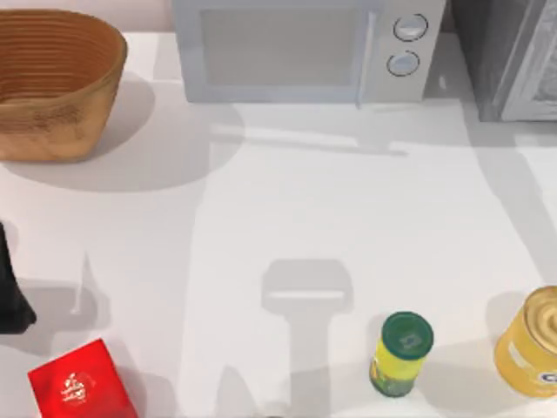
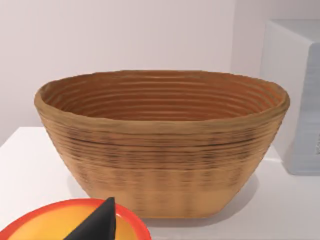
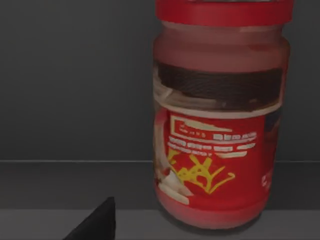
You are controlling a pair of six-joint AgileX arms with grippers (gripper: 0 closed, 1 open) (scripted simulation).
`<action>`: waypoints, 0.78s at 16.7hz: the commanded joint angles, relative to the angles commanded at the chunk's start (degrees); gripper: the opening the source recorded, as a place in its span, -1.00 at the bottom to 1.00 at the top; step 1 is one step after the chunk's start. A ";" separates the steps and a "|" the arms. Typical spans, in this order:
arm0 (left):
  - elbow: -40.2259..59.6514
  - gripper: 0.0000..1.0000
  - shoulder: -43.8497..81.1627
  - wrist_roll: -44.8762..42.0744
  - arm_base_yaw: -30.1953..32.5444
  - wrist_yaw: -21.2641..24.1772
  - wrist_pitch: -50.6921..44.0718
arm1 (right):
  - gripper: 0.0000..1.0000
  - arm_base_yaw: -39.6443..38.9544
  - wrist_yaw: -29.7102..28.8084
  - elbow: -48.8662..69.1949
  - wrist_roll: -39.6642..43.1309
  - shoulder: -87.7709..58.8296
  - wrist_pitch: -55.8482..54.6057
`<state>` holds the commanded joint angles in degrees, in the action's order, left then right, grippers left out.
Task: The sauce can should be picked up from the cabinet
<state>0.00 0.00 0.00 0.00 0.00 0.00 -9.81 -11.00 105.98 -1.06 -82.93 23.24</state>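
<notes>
The sauce can [image 3: 220,117] stands upright on a dark grey shelf inside the cabinet [image 1: 513,57], close in front of the right wrist camera, its red lid at the top and a red label with yellow and white marks on its body. One dark fingertip [image 3: 97,222] of the right gripper pokes into that view, near the can but apart from it; how far the gripper is open cannot be told, and it has no hold on the can.

From above, the cabinet sits at the far right corner of the bench [image 1: 261,218], just right of the white microwave [image 1: 300,48]. A woven basket [image 1: 57,83] stands at the far left. Along the near edge lie a red box [image 1: 80,383] at the left, a yellow-green can with a green lid [image 1: 402,353] right of the middle, and a bigger yellow can [image 1: 531,344] at the right edge.

The left arm [image 1: 10,292] is parked at the left edge. Its wrist camera faces the basket, with a dark fingertip [image 2: 100,225] over an orange, red-rimmed disc [image 2: 65,220]; its opening cannot be told either.
</notes>
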 joint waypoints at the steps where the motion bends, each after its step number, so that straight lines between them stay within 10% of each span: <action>1: 0.00 1.00 0.00 0.00 0.00 0.00 0.00 | 1.00 0.08 0.04 0.80 -0.01 -0.90 -0.10; 13: 0.00 1.00 0.00 0.00 0.00 0.00 0.00 | 1.00 0.93 0.58 9.74 -0.17 -11.17 -1.26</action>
<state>0.00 0.00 0.00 0.00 0.00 0.00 -8.88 -10.42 115.73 -1.22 -94.10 21.98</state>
